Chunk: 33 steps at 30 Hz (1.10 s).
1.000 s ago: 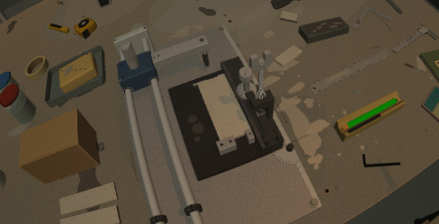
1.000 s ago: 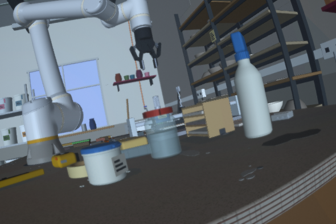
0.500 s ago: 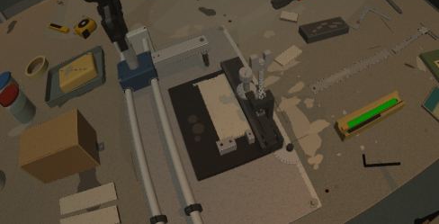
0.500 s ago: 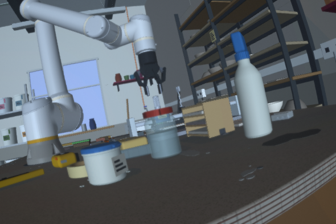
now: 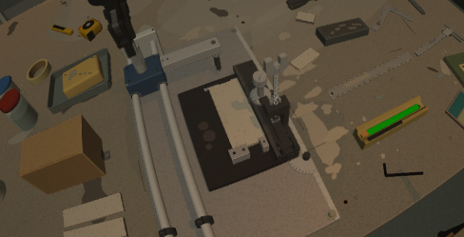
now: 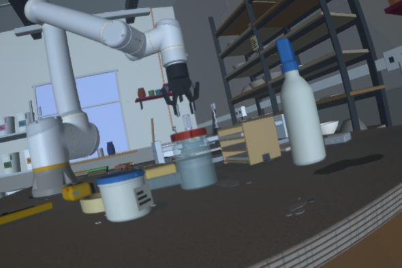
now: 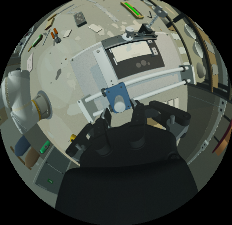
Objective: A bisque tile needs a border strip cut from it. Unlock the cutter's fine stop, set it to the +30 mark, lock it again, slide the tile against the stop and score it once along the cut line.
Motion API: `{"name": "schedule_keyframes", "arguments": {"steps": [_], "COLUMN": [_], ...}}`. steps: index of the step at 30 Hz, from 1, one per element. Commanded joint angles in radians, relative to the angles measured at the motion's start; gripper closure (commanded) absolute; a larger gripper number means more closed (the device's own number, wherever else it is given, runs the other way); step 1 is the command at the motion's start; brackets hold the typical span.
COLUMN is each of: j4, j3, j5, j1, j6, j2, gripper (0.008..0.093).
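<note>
The pale bisque tile [image 5: 236,114] lies on the cutter's dark bed [image 5: 228,135], its right edge against the black fine-stop assembly [image 5: 273,114] with its round knob [image 5: 259,78] and threaded screw. The blue scoring carriage [image 5: 144,77] with its upright grey handle [image 7: 119,104] sits at the far end of the two white rails [image 5: 164,152]; my gripper [image 6: 183,106] hangs open and empty just above that handle. A dial scale [image 5: 302,167] lies at the near end of the stop.
A cardboard box [image 5: 62,153] stands left of the rails, near a tray holding a yellow sponge [image 5: 82,77]. A red-lidded jar [image 5: 16,107], tape roll [image 5: 38,70] and tape measure [image 5: 90,27] lie further left. Spare tiles [image 5: 95,214] lie near the table's front edge.
</note>
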<state>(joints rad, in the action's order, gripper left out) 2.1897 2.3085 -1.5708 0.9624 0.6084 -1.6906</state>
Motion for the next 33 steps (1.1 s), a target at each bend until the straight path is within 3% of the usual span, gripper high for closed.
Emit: {"name": "schedule_keyframes", "arguments": {"steps": [1,33], "j4": [0.003,0.087], "j3": [0.000,0.036], "j5": [0.000,0.000], "j1": [0.000,0.000], "j6": [0.000,0.000], "j2": [0.001,0.050], "gripper": [0.0474,0.0474]}}
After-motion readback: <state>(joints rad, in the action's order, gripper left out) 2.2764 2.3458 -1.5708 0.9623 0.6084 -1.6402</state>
